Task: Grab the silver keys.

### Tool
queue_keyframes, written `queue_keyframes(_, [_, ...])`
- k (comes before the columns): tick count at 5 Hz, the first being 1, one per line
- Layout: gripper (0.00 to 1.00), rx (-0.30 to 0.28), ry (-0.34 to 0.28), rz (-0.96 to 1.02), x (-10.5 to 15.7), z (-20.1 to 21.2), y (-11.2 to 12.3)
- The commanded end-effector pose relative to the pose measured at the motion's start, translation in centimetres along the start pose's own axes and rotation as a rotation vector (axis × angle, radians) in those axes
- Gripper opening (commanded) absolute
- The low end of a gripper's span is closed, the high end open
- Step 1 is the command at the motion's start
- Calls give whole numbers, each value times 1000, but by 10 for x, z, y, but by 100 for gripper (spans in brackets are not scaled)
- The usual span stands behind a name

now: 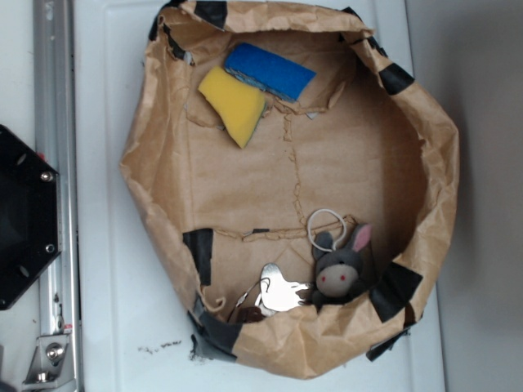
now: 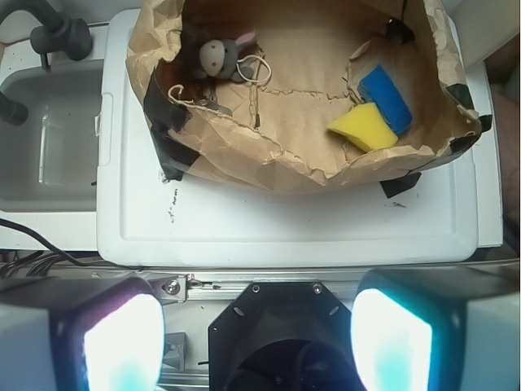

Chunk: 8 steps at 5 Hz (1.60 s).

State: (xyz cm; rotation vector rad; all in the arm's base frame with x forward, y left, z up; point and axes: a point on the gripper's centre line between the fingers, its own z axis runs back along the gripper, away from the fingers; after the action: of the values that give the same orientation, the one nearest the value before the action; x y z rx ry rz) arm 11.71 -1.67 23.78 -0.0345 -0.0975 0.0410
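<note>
Exterior view shows us the silver keys (image 1: 280, 292), probably light, stiff and slippery, best pinched across the flat bunch; pincer (image 2: 257, 346) open.

Bright, even daylight with soft shadows inside the paper bag (image 1: 286, 188). Blurred, glowing tool (image 2: 256, 338) pads along the wrist view's bottom edge.

no readable text, labels or numbers

A black angular base plate (image 1: 20, 220) with small silver screws sits at the exterior view's left edge. Two pale, glowing grey finger pads (image 2: 122, 342) fill the wrist view's bottom corners.
</note>
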Motion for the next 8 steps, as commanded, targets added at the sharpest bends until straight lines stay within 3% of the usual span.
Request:
queue_keyframes(1, [100, 0, 0, 0, 0, 0, 0])
queue_keyframes(2, [100, -82, 34, 5, 45, -14, 5])
queue_keyframes(3, [100, -39, -38, 59, 67, -29, 13])
queue_keyframes(4, [100, -13, -44, 141, 81, -49, 23])
queue_keyframes(5, [100, -34, -19, 288, 88, -66, 18])
queue_keyframes(7, [100, -112, 0, 610, 108, -72, 28])
queue_keyframes(8, [100, -149, -52, 707, 121, -81, 38])
